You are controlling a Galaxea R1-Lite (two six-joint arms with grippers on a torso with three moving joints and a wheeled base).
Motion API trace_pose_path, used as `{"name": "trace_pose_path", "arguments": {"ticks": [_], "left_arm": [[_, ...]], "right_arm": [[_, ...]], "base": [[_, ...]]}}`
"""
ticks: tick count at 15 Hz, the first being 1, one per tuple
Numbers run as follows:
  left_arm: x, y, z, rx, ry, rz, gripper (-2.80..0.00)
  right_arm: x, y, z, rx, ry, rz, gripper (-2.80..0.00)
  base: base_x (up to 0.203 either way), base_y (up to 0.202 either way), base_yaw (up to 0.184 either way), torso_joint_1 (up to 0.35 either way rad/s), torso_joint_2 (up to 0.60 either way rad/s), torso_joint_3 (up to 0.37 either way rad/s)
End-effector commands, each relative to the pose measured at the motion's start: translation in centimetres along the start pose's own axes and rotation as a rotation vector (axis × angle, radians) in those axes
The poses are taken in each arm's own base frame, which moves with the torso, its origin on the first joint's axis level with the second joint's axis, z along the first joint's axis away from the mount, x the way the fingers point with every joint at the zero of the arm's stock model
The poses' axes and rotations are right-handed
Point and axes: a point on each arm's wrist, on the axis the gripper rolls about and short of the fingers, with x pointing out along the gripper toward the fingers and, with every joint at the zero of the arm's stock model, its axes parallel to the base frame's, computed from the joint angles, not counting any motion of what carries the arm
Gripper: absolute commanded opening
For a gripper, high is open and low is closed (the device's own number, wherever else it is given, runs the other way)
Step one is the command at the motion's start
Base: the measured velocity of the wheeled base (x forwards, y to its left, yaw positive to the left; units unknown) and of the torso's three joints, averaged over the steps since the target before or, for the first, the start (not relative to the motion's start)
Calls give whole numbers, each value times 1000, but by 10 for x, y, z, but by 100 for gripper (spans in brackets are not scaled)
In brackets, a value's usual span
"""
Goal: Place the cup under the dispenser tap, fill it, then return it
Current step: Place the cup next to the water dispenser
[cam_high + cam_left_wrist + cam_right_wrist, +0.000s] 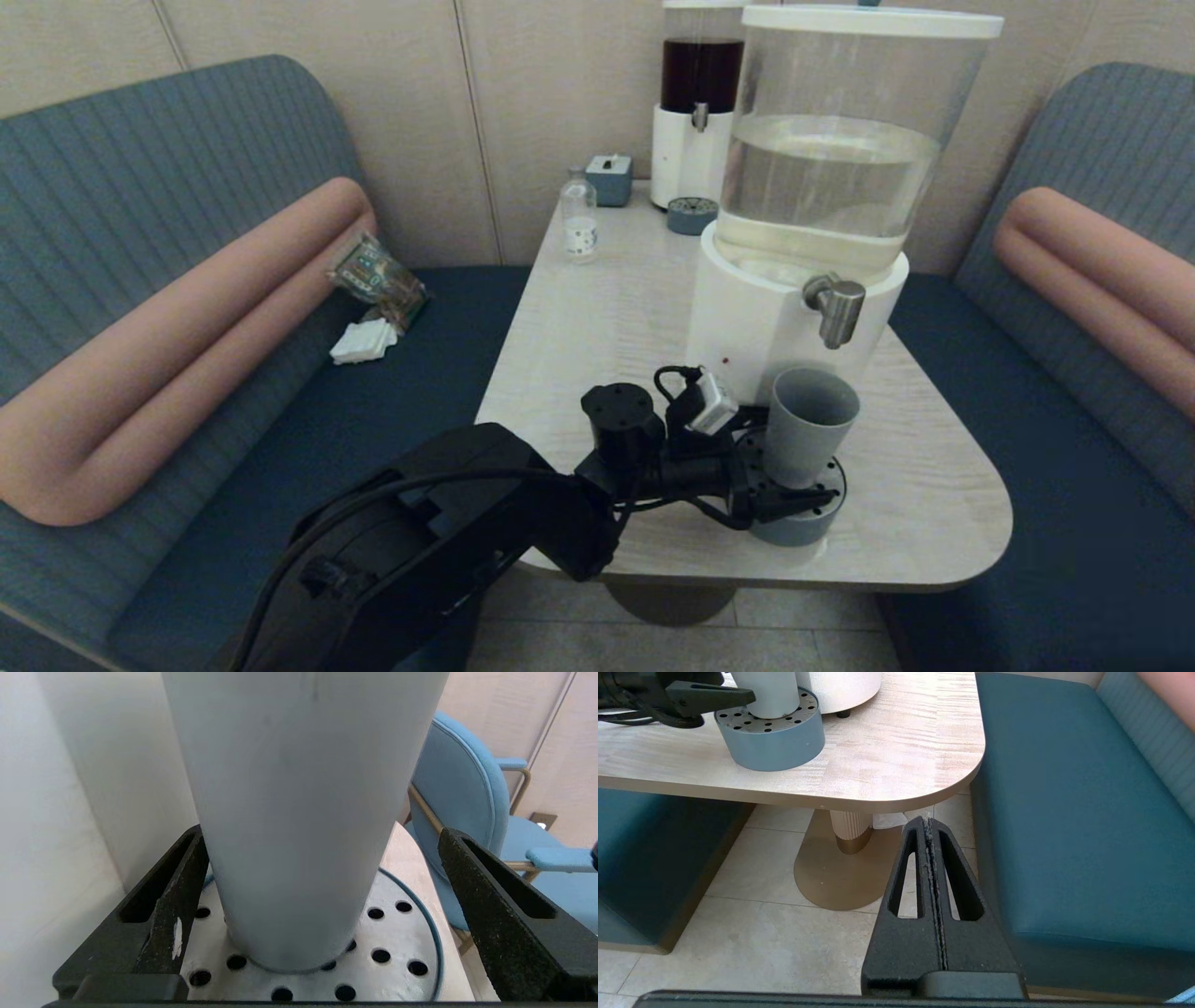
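Grey-blue cup: upright on drip tray, under dispenser tap.
Tank: pale liquid.
Left gripper: jaws spread around cup.
Right gripper: jaws pressed together.

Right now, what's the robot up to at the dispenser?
The cup stands on the perforated drip tray below the dispenser tap. The left gripper straddles the cup's base, fingers open; one finger is close against the cup, the other clear. The right gripper is shut, parked low beside the table.
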Motion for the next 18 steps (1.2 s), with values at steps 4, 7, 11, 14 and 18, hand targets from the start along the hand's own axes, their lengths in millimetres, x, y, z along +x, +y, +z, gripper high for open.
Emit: {"name": "trace_pose_path", "arguments": {"ticks": [4,7,11,14,18], "left_arm": [[11,8,0,31,-33,26,0],[12,9,-1,30,-33,46,-280],[14,7,0,28,-34,43,-280],[17,3,2,23,-33,35,-280],[11,-7,15,7,-18,48,-280]], "right_arm": [[0,0,0,0,1,1,-280],[0,0,0,0,3,1,-280],[0,0,0,0,1,1,-280],[0,0,0,0,1,1,-280],[0,0,0,0,1,1,-280]], "base": [[0,0,0,0,0,0],[0,0,0,0,0,0],[0,0,0,0,0,0],[0,0,0,0,0,0],[0,0,0,0,0,0]]}}
